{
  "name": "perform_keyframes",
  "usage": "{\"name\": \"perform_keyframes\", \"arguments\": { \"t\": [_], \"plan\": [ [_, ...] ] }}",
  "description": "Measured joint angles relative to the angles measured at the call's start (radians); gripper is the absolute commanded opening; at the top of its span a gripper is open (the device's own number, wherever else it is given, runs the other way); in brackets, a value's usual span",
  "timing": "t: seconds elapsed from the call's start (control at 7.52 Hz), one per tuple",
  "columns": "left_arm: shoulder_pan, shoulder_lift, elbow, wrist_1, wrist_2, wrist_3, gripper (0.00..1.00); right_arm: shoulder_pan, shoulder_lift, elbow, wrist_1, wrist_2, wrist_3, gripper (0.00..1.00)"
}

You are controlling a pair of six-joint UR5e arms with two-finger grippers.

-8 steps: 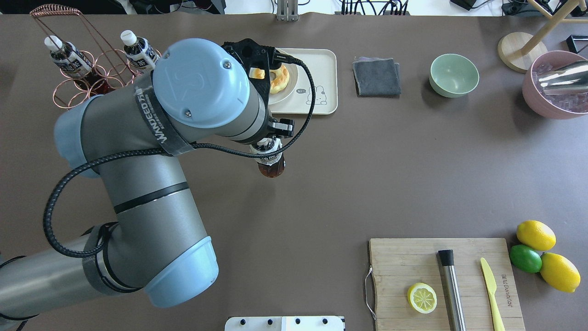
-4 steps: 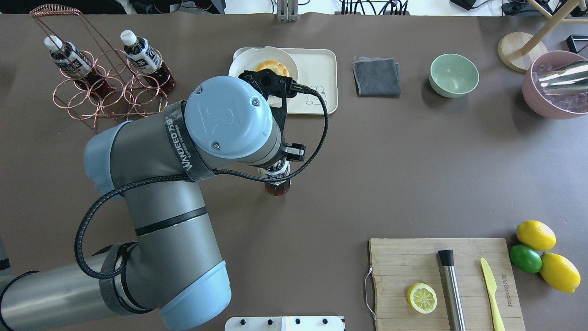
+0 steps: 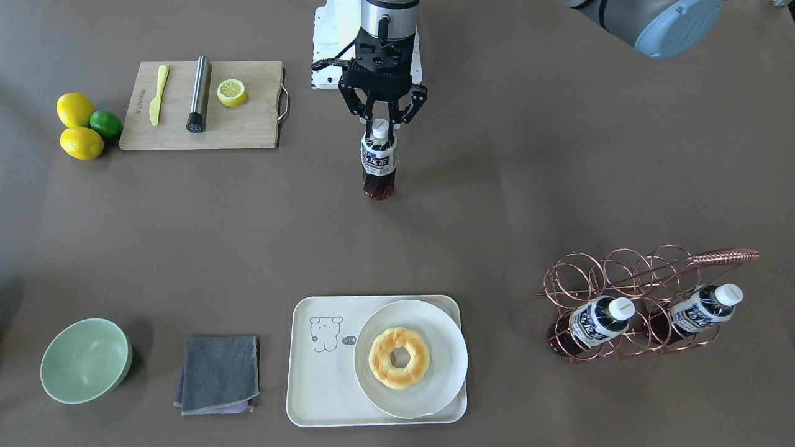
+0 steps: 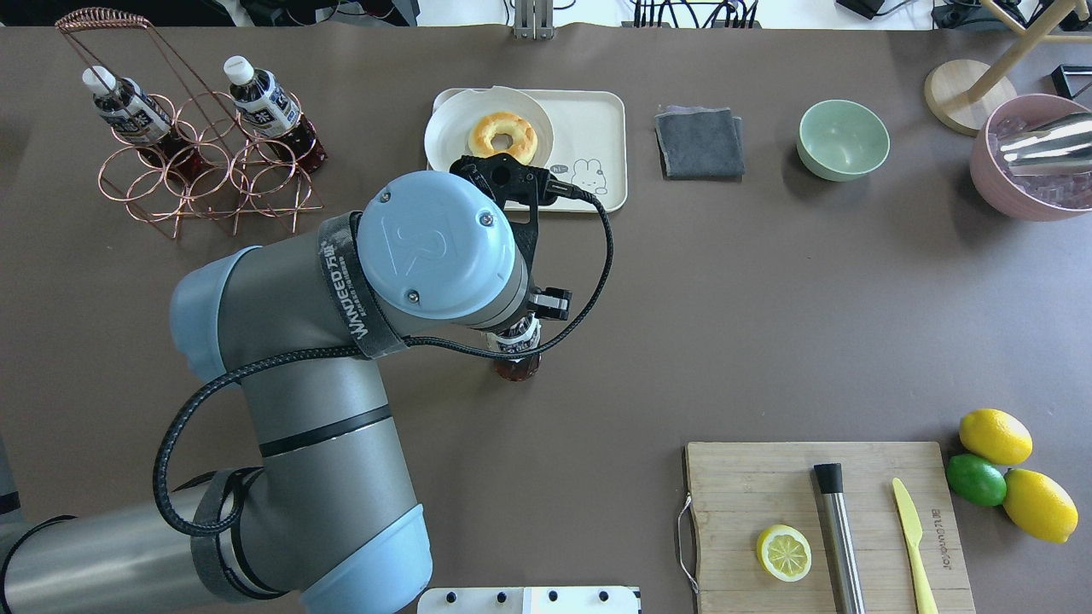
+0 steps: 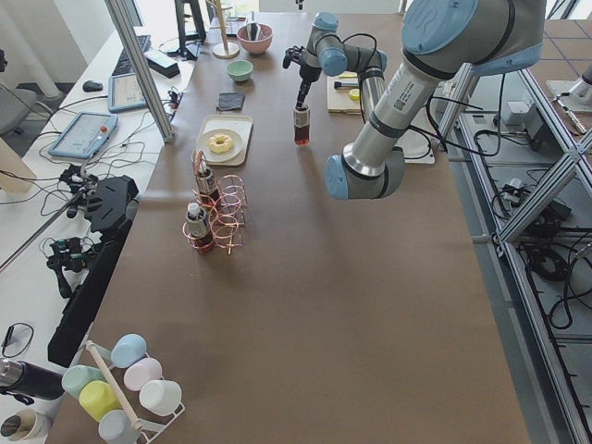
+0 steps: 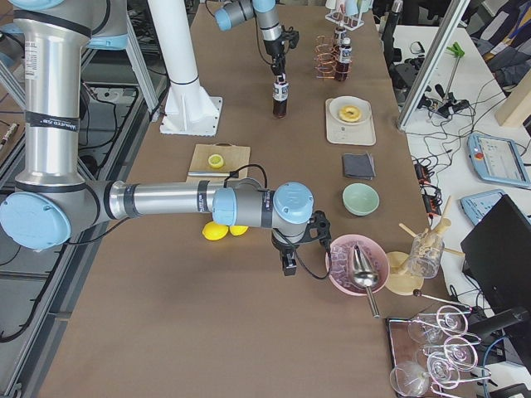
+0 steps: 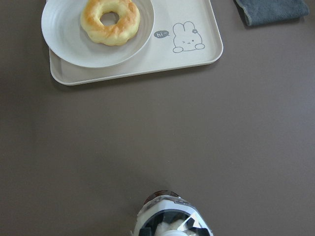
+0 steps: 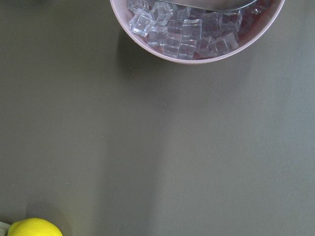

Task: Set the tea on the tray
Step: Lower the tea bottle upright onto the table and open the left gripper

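Observation:
My left gripper is shut on the white cap of a tea bottle and holds it upright mid-table; I cannot tell if its base touches the table. The bottle also shows in the overhead view and at the bottom of the left wrist view. The cream tray lies well beyond it at the far side, bearing a round plate with a doughnut. My right gripper shows only in the exterior right view, beside a pink bowl; I cannot tell if it is open.
A copper wire rack with two more tea bottles stands far left. A grey cloth, a green bowl and a pink ice bowl line the far side. A cutting board with lemon half, muddler and knife is near right.
My left arm has moved toward the robot's side of the table with the bottle in its grip, away from the tray. The plate and doughnut are now uncovered in the overhead view.

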State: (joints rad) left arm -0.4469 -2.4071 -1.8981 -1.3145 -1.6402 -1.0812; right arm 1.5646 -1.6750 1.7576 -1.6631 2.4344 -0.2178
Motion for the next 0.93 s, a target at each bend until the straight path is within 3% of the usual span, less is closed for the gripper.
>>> {"name": "perform_keyframes", "arguments": {
  "t": [0.8,0.93],
  "plan": [
    [0.009,0.010,0.001,-0.001,0.000,-0.012,0.00,-0.001,0.000,-0.001,0.000,-0.001,0.000,1.00],
    [0.010,0.010,0.001,-0.002,0.000,-0.012,0.22,-0.001,0.000,-0.001,0.000,-0.002,0.000,1.00]
  ]
}}
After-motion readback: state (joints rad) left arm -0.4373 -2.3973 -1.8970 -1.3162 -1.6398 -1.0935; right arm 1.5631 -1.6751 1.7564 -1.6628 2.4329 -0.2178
